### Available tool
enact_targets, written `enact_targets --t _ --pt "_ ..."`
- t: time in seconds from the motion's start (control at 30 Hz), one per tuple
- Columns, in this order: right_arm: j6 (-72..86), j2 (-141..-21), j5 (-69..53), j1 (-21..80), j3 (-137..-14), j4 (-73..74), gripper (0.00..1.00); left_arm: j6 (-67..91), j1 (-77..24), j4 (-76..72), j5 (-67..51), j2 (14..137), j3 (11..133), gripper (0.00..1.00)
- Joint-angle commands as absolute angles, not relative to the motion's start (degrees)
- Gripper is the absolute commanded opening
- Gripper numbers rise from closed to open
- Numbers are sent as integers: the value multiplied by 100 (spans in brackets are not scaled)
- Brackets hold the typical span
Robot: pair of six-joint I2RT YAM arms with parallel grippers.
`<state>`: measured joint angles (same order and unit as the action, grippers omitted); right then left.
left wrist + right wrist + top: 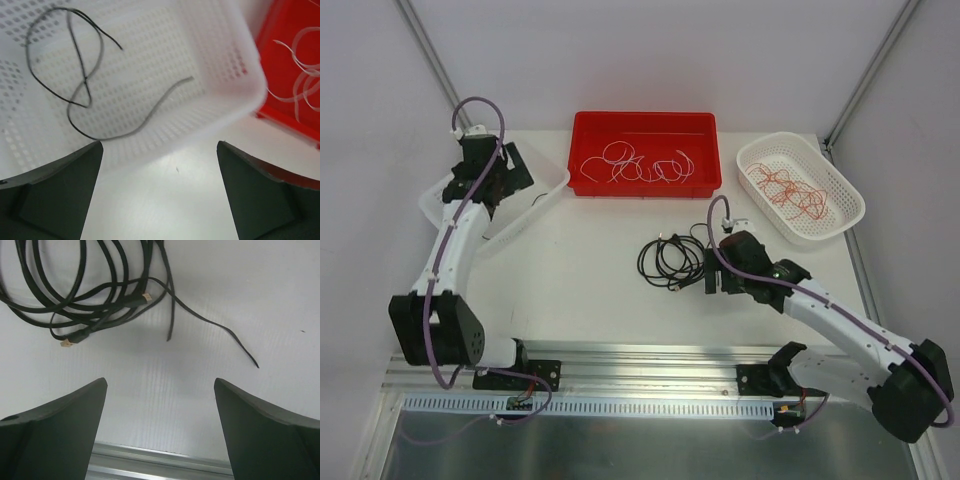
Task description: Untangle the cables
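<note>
Seen from overhead, the tangle of black cables lay on the table a little right of centre, and the right gripper hovered just at its 3 o'clock side. Its jaws stood wide apart with nothing between them. In the right wrist view the coils sat at 10 to 11 o'clock from the gap, and one loose tail ran out toward 1 o'clock.

The left gripper hung over the near rim of the left perforated basket, at 10 o'clock on the table. Its jaws were also spread and empty. A single black cable lay loose on the basket floor. White cables rested in the red bin at 12 o'clock. Red-orange cables rested in the right perforated basket at 2 o'clock.

The wires looked very thin, light and limp, so a pull would likely drag the whole bundle rather than free one strand. The free tail, or a length just behind a tan connector tip, seemed the best place to pinch. A slow lift away from the coils would probably serve, since so thin a strand could slip out of the pads.
</note>
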<state>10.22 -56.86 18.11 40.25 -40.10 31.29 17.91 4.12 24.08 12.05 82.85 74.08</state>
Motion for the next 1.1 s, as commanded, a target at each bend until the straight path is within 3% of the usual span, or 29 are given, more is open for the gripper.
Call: enact_targets --t 0.0,0.3,0.67,0.77,0.8,0.9,0.97,1.07 --pt "896 -6300 933 3815 -4534 2584 93 2100 -499 2795 677 7288 6750 99" --pt "1318 -7601 492 3779 -5088 1925 81 2680 -2187 2777 -246 5626 4835 99" --pt "1907 -9463 870 3779 -5923 1389 59 3340 -2645 2646 -439 4808 3498 99" --pt "1977 -9676 940 3779 -6038 1441 42 3375 -2663 2628 -466 4703 3393 99" --pt "1986 -9616 958 3814 -5986 1424 29 3375 -2672 2628 -483 4693 3358 99" --pt "1688 -9056 1011 4016 -6037 1467 6 3349 -2689 2593 -510 4606 3331 99" --pt "1407 -8729 985 4156 -6292 1686 1 3314 -2689 2558 -501 4579 3322 99" --pt "880 -8184 800 4341 -7222 2283 1 3217 -2689 2505 -457 4570 3349 99"
